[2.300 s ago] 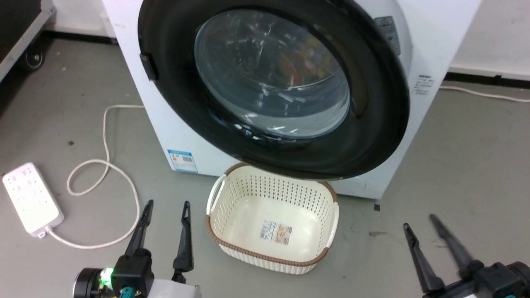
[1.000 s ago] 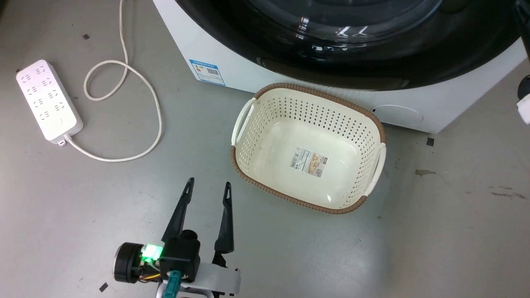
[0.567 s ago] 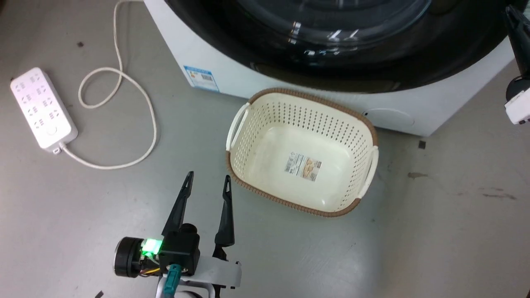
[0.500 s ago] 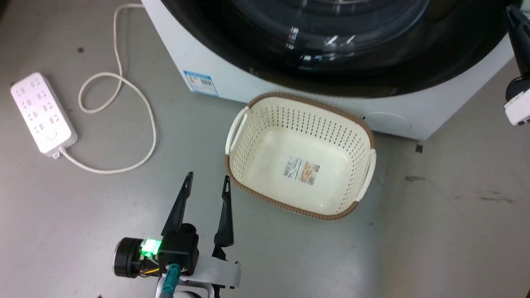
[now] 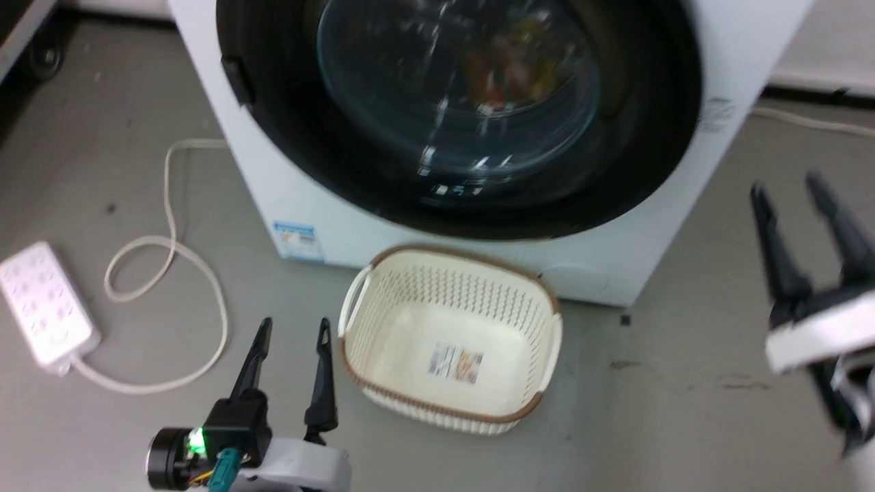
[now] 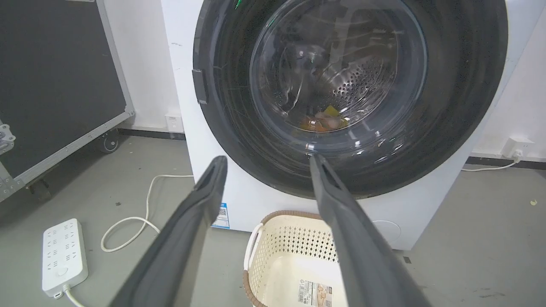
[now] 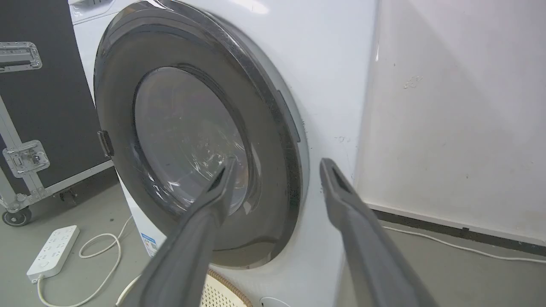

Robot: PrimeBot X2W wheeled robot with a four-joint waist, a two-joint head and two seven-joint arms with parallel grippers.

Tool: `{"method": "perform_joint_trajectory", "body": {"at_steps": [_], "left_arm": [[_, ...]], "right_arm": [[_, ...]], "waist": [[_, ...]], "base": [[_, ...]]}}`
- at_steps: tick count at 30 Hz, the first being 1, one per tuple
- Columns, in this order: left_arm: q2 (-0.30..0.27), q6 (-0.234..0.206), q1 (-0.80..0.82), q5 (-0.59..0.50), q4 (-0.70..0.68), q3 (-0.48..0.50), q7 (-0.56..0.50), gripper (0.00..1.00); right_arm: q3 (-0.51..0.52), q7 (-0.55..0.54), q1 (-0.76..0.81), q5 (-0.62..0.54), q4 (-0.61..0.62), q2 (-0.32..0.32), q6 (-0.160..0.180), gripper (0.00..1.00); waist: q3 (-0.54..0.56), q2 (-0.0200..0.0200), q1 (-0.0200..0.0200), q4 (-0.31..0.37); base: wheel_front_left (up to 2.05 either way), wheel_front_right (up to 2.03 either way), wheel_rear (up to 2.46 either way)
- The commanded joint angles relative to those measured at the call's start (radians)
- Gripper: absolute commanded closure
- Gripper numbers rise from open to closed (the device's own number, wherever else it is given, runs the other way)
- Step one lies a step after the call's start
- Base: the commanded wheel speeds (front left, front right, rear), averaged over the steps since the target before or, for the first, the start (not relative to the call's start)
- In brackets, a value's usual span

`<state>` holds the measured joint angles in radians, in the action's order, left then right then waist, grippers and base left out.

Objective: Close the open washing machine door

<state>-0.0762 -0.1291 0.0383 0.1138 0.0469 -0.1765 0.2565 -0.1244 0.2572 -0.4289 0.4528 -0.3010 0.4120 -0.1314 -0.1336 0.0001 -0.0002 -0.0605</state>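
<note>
Basket below washing machine door; open floor rightward

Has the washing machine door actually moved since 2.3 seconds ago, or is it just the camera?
Yes. The washing machine door has swung in toward the white machine front. Earlier its lower rim overhung the basket; now that front shows between them.

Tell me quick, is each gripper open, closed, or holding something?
Left gripper: open, holding nothing.
Right gripper: open, holding nothing.

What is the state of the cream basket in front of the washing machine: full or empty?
Empty. Inside the basket only its bare bottom shows, with a printed label stuck on it.
</note>
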Motion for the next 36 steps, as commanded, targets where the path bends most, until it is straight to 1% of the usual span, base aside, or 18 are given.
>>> {"method": "perform_joint_trajectory", "body": {"at_steps": [1, 2, 6, 11, 14, 17, 26, 27, 36], "left_arm": [[-0.004, 0.014, -0.024, 0.01, 0.009, 0.018, 0.005, 0.0], [-0.004, 0.014, -0.024, 0.01, 0.009, 0.018, 0.005, 0.0], [-0.004, 0.041, -0.048, 0.02, 0.026, 0.029, 0.005, 0.0], [-0.004, 0.061, -0.062, 0.018, 0.045, 0.039, 0.005, 0.0], [-0.001, 0.063, -0.066, 0.012, 0.046, 0.042, 0.005, 0.0], [0.002, 0.065, -0.068, 0.004, 0.046, 0.043, 0.005, 0.0], [0.003, 0.086, -0.055, -0.021, 0.05, 0.04, 0.005, 0.0], [0.001, 0.082, -0.059, -0.015, 0.048, 0.038, -0.001, 1.0], [0.003, 0.085, -0.057, -0.021, 0.043, 0.046, -0.015, 1.0]], "right_arm": [[0.069, 0.004, 0.103, -0.066, 0.059, -0.073, 0.001, 0.0], [0.069, 0.004, 0.103, -0.066, 0.059, -0.073, 0.001, 0.0], [0.152, 0.004, 0.247, -0.161, 0.146, -0.183, 0.001, 0.0], [0.197, 0.004, 0.391, -0.251, 0.212, -0.282, 0.001, 0.0], [0.191, 0.004, 0.46, -0.305, 0.24, -0.31, 0.001, 0.0], [0.184, 0.004, 0.509, -0.334, 0.263, -0.329, 0.001, 0.0], [0.188, 0.004, 0.541, -0.349, 0.276, -0.353, 0.001, 0.0], [0.186, -0.001, 0.527, -0.347, 0.274, -0.349, 0.0, 1.0], [0.182, -0.015, 0.522, -0.353, 0.276, -0.35, 0.0, 1.0]], "waist": [[0.072, -0.0001, 0.0002, 0.051], [0.072, -0.0001, 0.0002, 0.051], [0.103, -0.0001, 0.0002, 0.063], [0.122, -0.0001, 0.0002, 0.062], [0.13, -0.0001, 0.0002, 0.063], [0.133, -0.0001, 0.0002, 0.067], [0.138, -0.0001, 0.0002, 0.075], [0.138, -0.0001, 0.0002, 0.075], [0.138, -0.0001, 0.0002, 0.074]], "base": [[0.0, 0.0, 0.0], [0.0, 0.0, 0.0], [0.0, 0.0, 0.0], [0.0, 0.0, 0.0], [0.0, 0.0, 0.0], [0.0, 0.0, 0.0], [0.0, 0.0, 0.0], [0.0, 0.0, 0.0], [0.0, 0.0, 0.0]]}}
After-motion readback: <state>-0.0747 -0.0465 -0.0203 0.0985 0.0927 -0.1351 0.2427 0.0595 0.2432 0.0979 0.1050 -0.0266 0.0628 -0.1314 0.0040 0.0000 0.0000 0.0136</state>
